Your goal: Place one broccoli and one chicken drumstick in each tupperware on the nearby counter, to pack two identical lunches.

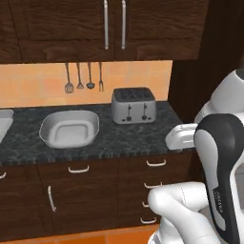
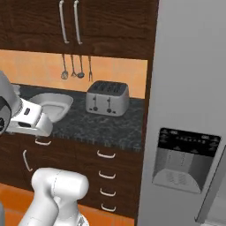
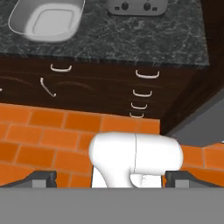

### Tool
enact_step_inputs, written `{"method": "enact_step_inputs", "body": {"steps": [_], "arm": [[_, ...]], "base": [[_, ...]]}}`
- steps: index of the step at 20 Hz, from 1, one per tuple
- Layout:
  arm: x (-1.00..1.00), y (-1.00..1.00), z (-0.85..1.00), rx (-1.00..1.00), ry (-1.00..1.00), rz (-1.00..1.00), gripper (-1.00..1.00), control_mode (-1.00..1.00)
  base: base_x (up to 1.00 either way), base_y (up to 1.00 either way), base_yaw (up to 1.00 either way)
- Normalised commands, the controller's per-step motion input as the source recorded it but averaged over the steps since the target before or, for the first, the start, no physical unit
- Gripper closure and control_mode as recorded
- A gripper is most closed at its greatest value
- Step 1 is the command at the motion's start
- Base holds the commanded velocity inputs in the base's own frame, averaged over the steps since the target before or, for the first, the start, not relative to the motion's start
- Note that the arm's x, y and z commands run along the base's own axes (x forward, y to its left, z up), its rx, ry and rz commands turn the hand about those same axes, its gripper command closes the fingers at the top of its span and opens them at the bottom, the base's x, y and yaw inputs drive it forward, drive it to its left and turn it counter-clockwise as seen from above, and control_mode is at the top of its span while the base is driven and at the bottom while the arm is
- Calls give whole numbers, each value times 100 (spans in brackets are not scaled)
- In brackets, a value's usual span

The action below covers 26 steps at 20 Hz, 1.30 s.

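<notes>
On the long dark speckled stone counter [image 1: 119, 138] over brown wooden cabinets, a wide light-grey tupperware tub with rounded corners and a flared rim [image 1: 69, 128] sits toward the left with nothing in it, and a silver four-slot toaster [image 1: 134, 105] stands to its right near the back wall. The two-finger gripper [image 3: 109, 179] hangs with its dark fingertips spread wide, released and grasping nothing, above the orange tiled floor [image 3: 39, 135] before the cabinet drawers
</notes>
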Motion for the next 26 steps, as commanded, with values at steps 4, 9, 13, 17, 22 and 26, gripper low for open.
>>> {"method": "enact_step_inputs", "body": {"steps": [4, 9, 13, 17, 22, 26], "arm": [[0, 0, 0, 0, 0, 0, -100, 100], [0, 0, 0, 0, 0, 0, -100, 100], [0, 0, 0, 0, 0, 0, -100, 100], [0, 0, 0, 0, 0, 0, -100, 100], [0, 0, 0, 0, 0, 0, -100, 100], [0, 0, 0, 0, 0, 0, -100, 100]], "base": [[-14, -100, 12], [-9, -99, 11], [-12, -84, 8], [-7, -84, 8], [1, -55, 2], [21, -46, 0]]}}
